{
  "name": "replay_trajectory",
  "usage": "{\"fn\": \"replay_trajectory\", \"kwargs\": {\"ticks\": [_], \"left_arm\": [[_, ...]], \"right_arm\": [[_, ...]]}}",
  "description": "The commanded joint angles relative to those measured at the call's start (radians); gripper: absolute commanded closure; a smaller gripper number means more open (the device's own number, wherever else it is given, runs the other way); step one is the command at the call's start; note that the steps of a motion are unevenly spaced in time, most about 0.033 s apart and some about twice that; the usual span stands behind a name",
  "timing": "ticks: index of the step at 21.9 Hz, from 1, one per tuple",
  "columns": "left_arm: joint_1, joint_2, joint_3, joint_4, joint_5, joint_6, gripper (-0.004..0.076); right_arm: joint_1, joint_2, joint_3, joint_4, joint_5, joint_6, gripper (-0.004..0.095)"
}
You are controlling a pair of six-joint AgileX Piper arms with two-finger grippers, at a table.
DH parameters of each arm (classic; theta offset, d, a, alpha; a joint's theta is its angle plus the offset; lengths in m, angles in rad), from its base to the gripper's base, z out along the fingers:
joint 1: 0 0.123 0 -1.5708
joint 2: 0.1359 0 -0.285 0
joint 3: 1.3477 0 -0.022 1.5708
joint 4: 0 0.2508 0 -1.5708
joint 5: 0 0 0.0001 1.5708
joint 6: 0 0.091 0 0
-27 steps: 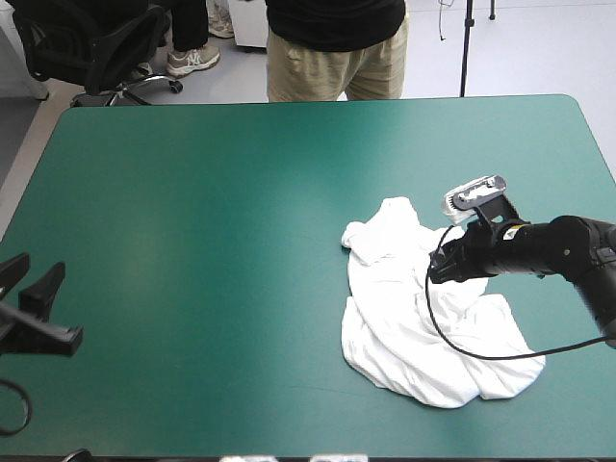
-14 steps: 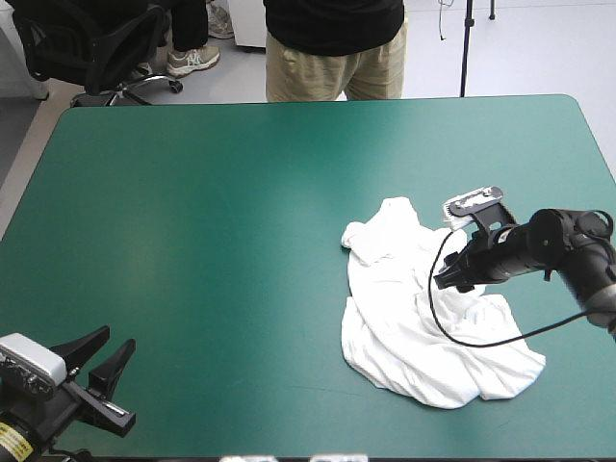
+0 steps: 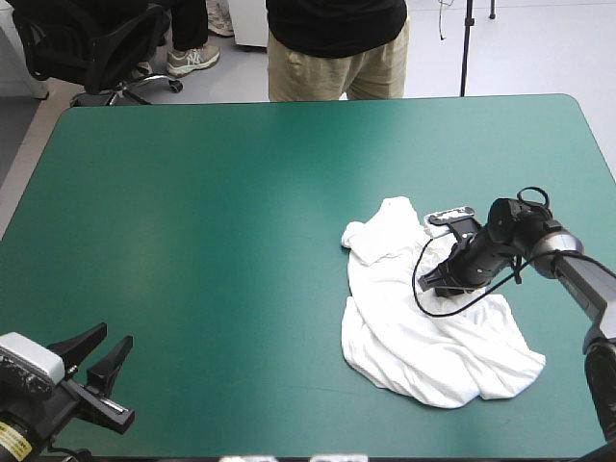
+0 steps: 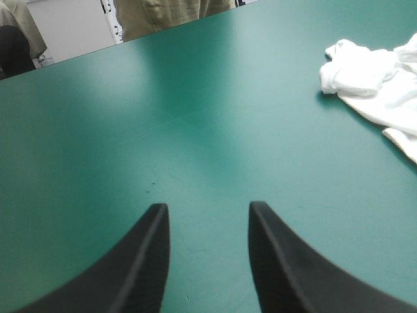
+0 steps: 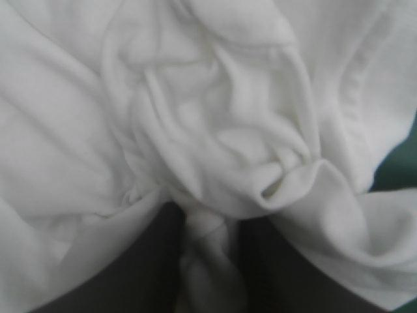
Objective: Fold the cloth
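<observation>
The white T-shirt (image 3: 423,327) lies in a crumpled heap on the right half of the table. My right gripper (image 3: 436,283) is down on the heap's upper middle. In the right wrist view white folds (image 5: 215,117) fill everything, and a bunched ridge of cloth sits pinched between the black fingers of the right gripper (image 5: 208,218). My left gripper (image 3: 114,339) hovers near the table's front left corner, far from the shirt. Its fingers stand apart over bare cover in the left wrist view, left gripper (image 4: 205,207), with the T-shirt (image 4: 374,81) well ahead and off to one side.
The teal-green cover (image 3: 212,212) stretches bare from the shirt to the left edge. The heap's lower corner reaches close to the table's front right edge (image 3: 577,423).
The right gripper has dropped lower and slightly left into the shirt's folds. The left arm has dropped lower toward the front left corner and now holds still.
</observation>
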Motion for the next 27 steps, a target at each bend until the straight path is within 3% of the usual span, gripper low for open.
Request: {"fn": "replay_trajectory", "kwargs": {"ticks": [1, 5, 8, 19, 24, 25, 27], "left_arm": [[-0.003, 0.014, -0.023, 0.012, -0.078, -0.009, 0.0435], [-0.003, 0.014, -0.023, 0.012, -0.078, -0.011, 0.0435], [-0.003, 0.014, -0.023, 0.01, -0.078, -0.013, 0.0435], [-0.003, 0.014, -0.023, 0.086, -0.102, -0.051, 0.0435], [-0.003, 0.014, -0.023, 0.121, -0.1, -0.122, 0.0435], [-0.003, 0.014, -0.023, 0.121, -0.1, -0.122, 0.0435], [-0.003, 0.014, -0.023, 0.125, -0.1, -0.122, 0.0435]], "right_arm": [[0.001, 0.028, -0.017, 0.053, -0.021, -0.058, 0.0922], [0.011, 0.031, -0.028, 0.159, -0.057, -0.12, 0.0913], [0.063, 0.035, -0.08, 0.142, -0.073, -0.116, 0.0913], [0.625, 0.443, -0.845, 0.128, 0.196, -0.079, 0.0913], [0.728, 0.47, -0.954, -0.012, 0.229, -0.022, 0.0912], [0.728, 0.47, -0.955, -0.033, 0.231, -0.02, 0.0897], [0.723, 0.47, -0.955, -0.05, 0.245, -0.02, 0.0745]]}}
